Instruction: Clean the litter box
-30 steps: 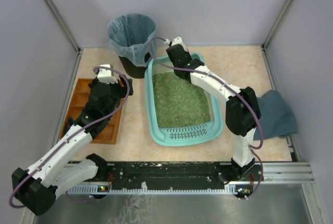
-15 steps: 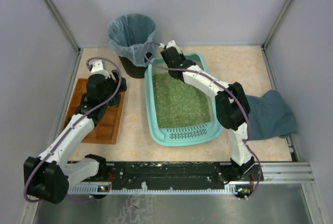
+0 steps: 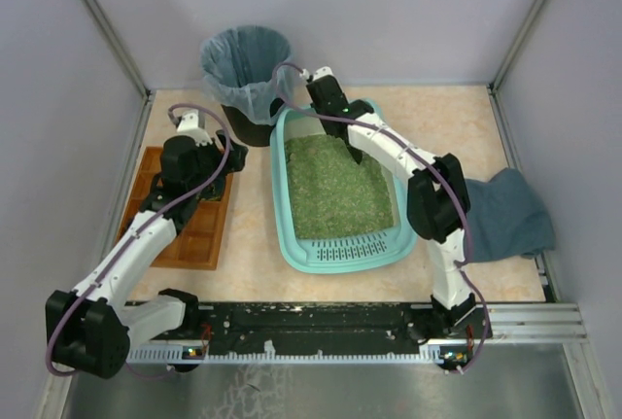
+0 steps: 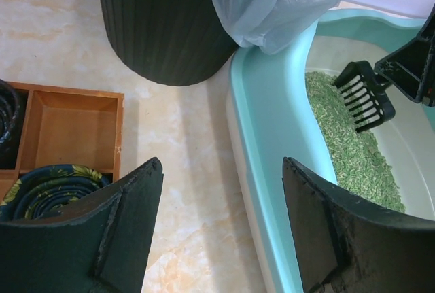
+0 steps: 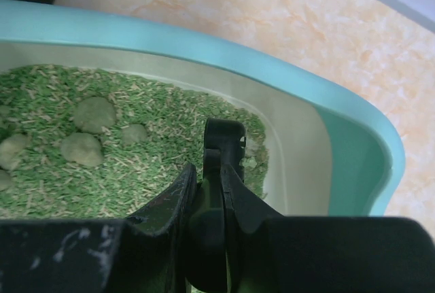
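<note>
Litter box (image 3: 282,200) teal, 1 slotted lip (image 3: 352,252) at near end, green litter (image 3: 335,186) w/ at least 4 clumps (image 5: 94,113), 1 black scoop (image 4: 367,96) clamped in R gripper (image 5: 209,174), L gripper (image 4: 221,184) wide apart, empty.

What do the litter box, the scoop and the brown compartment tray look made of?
Litter box: moulded teal plastic, smooth, with a slightly glossy rounded rim. Scoop: probably matte black plastic, with moulded slotted tines. Compartment tray: wood, warm brown with faint grain and joined dividers; whether it is varnished is unclear.
</note>
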